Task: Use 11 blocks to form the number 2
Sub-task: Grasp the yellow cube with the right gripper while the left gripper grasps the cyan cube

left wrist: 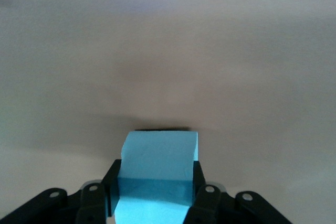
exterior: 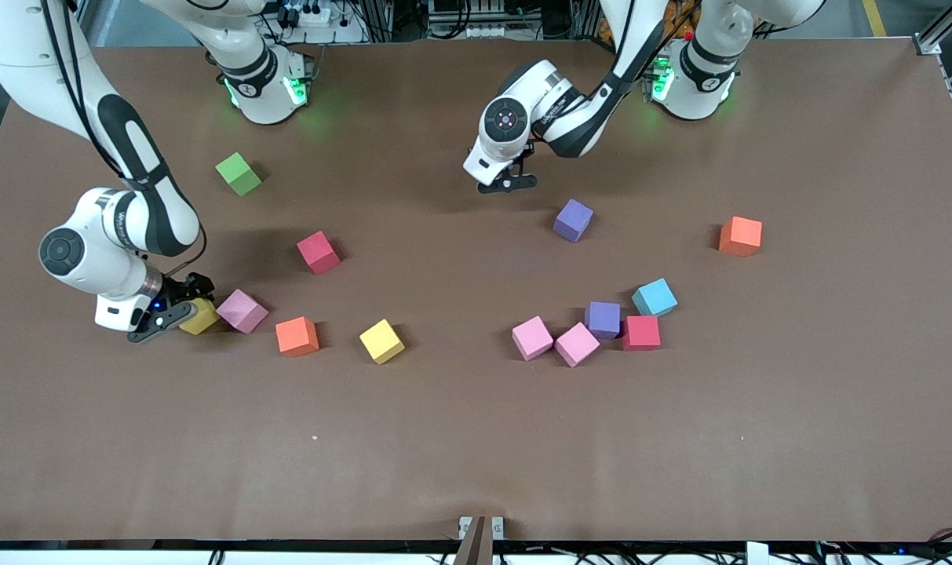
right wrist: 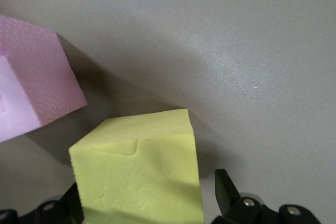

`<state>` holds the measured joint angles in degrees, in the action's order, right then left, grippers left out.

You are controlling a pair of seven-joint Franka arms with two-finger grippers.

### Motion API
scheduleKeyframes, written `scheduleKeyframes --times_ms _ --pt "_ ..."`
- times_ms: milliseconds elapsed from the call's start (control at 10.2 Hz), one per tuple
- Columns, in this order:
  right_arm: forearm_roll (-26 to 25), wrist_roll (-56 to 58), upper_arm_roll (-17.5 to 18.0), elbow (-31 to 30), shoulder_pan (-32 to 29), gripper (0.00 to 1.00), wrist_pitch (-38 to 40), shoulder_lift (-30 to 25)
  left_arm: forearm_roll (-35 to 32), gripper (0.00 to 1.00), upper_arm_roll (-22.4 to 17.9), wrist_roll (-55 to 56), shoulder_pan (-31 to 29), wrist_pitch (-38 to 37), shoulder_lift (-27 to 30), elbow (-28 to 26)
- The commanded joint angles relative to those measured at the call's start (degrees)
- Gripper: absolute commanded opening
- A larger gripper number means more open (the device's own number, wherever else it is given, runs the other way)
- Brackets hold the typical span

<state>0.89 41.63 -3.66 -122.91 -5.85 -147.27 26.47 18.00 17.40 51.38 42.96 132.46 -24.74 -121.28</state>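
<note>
My left gripper (exterior: 508,186) (left wrist: 156,174) is shut on a light blue block (left wrist: 160,156), squeezed between both fingers; in the front view my hand hides that block. It is beside a purple block (exterior: 573,220). My right gripper (exterior: 181,306) (right wrist: 149,192) stands open around a yellow block (exterior: 201,317) (right wrist: 139,174), with a gap at one finger (right wrist: 227,190). A pink block (exterior: 242,311) (right wrist: 31,82) lies next to it. Loose orange (exterior: 297,336), yellow (exterior: 381,340) and red (exterior: 319,252) blocks lie nearby. No number 2 shows.
Toward the left arm's end, two pink blocks (exterior: 532,337) (exterior: 577,344), a purple (exterior: 603,318), a red (exterior: 641,332) and a light blue one (exterior: 654,297) sit clustered. An orange block (exterior: 740,236) lies apart. A green cube (exterior: 238,173) sits near the right arm's base.
</note>
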Motion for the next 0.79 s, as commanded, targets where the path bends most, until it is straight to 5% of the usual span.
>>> scheduleKeyframes --times_ms 0,98,689 --pt "0.0 -0.1 0.8 -0.6 -1.3 0.61 -0.7 -0.1 0.9 0.13 -0.4 -1.9 0.5 0.1 0.3 1.3" --pt "0.1 -0.1 0.8 -0.6 -1.3 0.38 -0.5 -0.1 0.7 0.14 -0.5 -2.2 0.6 0.1 -0.2 1.9" --pt "0.1 -0.1 0.8 5.0 -1.0 0.36 12.9 -4.6 0.6 0.18 -10.1 -7.5 8.5 -2.4 -3.9 9.1"
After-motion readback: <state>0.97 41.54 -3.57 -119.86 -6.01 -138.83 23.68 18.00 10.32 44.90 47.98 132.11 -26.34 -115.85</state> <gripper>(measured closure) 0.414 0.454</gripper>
